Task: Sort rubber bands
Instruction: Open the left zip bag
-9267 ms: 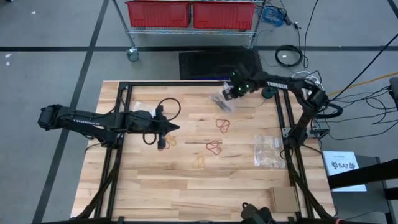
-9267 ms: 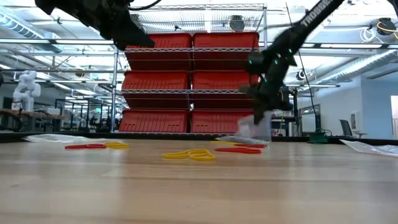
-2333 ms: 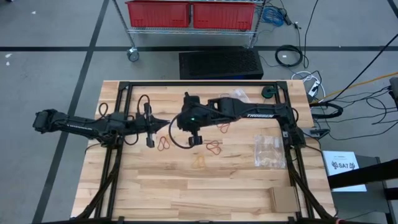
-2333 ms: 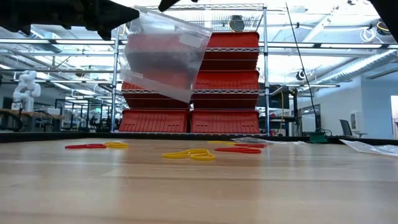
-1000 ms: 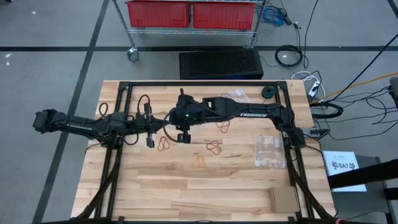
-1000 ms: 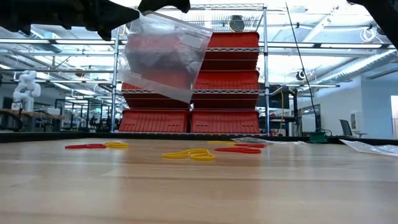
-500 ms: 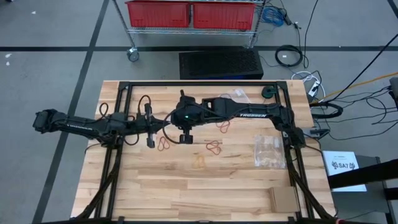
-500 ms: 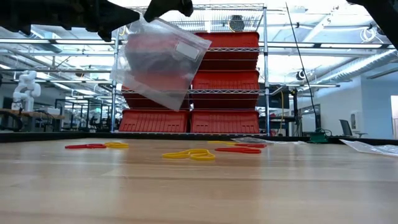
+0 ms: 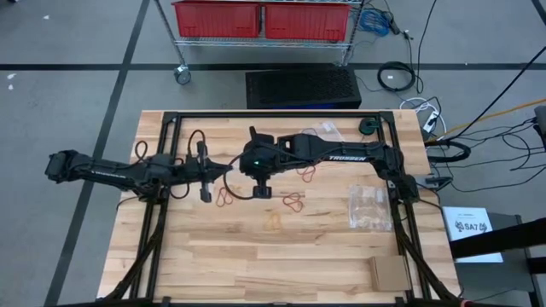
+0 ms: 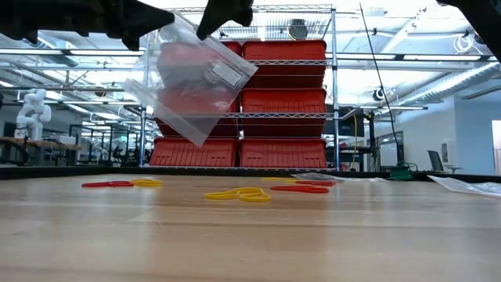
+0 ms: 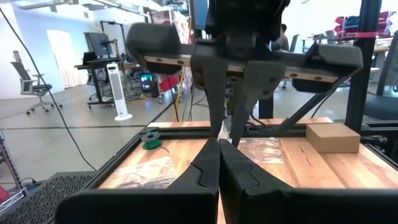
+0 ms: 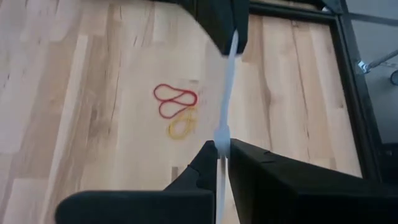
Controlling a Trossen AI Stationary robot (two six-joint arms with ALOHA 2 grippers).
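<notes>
A clear plastic bag (image 10: pixel 192 82) hangs in the air over the table's middle, held between my two grippers. My left gripper (image 11: pixel 219 152) reaches in level from the table's left and is shut on it. My right gripper (image 12: pixel 222 152) slants down from the right and is shut on the same bag. Loose rubber bands lie flat on the wood below: red ones (image 9: pixel 223 198) (image 9: pixel 294 202) (image 9: pixel 307 170) and a yellow one (image 9: pixel 273 223). The right wrist view shows a red band (image 12: pixel 175 99) lying against a yellow one (image 12: pixel 180 127). My left gripper pinches the bag's top edge at its left end (image 10: pixel 160 33) between its two fingers, coming in level from the table's left. The bag hangs below it, clear of the table. My right gripper pinches the same top edge nearer its middle. Its fingers slant down from above. The bag hangs tilted, with its lower end swung toward the table's left.
A flat clear bag (image 9: pixel 368 207) lies near the table's right edge, and another (image 9: pixel 324 132) lies at the far side. A cardboard box (image 9: pixel 390 273) sits at the near right corner and a green roll (image 9: pixel 368 127) at the far right. A black frame (image 9: pixel 171 119) rims the table.
My right gripper has tipped further downward at the bag's top edge. The bag has turned in the air: its top edge now slants and its lower end has swung toward the table's left. It stays clear of the table.
</notes>
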